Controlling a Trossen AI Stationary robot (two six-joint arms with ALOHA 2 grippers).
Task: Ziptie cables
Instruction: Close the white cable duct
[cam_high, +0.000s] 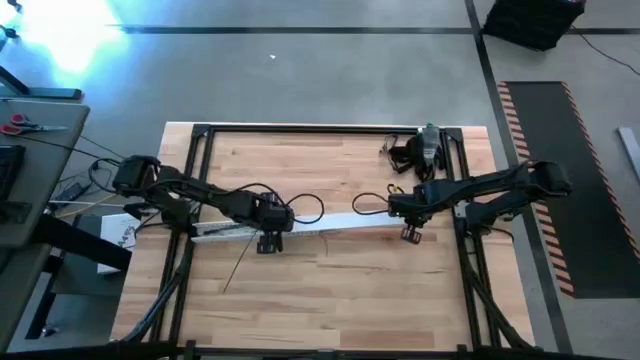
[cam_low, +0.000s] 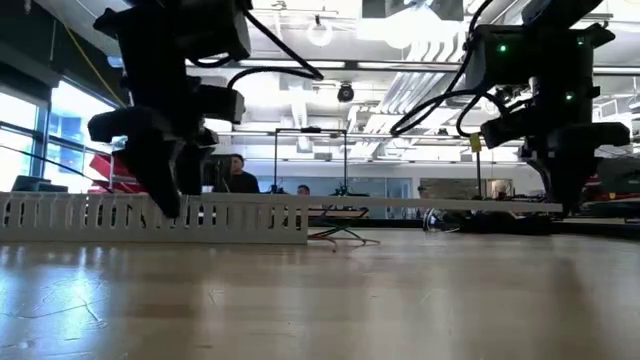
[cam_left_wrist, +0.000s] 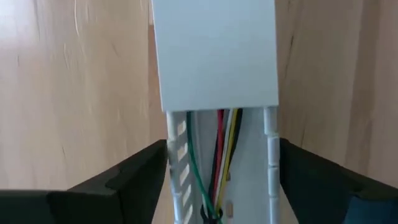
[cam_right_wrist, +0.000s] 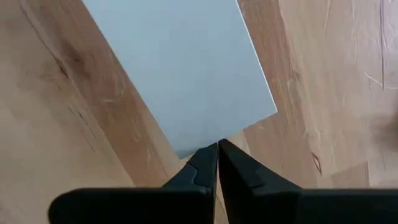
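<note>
A white slotted channel (cam_high: 225, 231) lies across the table's middle. Inside it run the cables (cam_left_wrist: 219, 149): green, red, yellow, white and dark wires. A flat white cover strip (cam_high: 350, 224) lies on top of the channel's right part and reaches past it toward the right. My left gripper (cam_high: 268, 240) straddles the channel where the cover ends, one finger on each side. My right gripper (cam_high: 410, 233) is shut at the strip's right end (cam_right_wrist: 205, 140). My left gripper comes from above, pointing down, fingers across the channel. Its fingers (cam_left_wrist: 146, 168) stand against the two slotted side walls (cam_left_wrist: 271, 155), just short of the cover's end; the channel rests on the table. My right gripper points down, its shut fingertips (cam_right_wrist: 208, 158) meeting the cover strip's end edge (cam_right_wrist: 193, 146). Whether they pinch it or only press it, I cannot tell.
A dark device with coiled cords (cam_high: 420, 150) sits at the back right. A thin dark strand (cam_high: 238, 265) lies on the wood nearer the front. Black frame rails (cam_high: 200, 132) border the table. People (cam_low: 238, 175) show in the room beyond.
</note>
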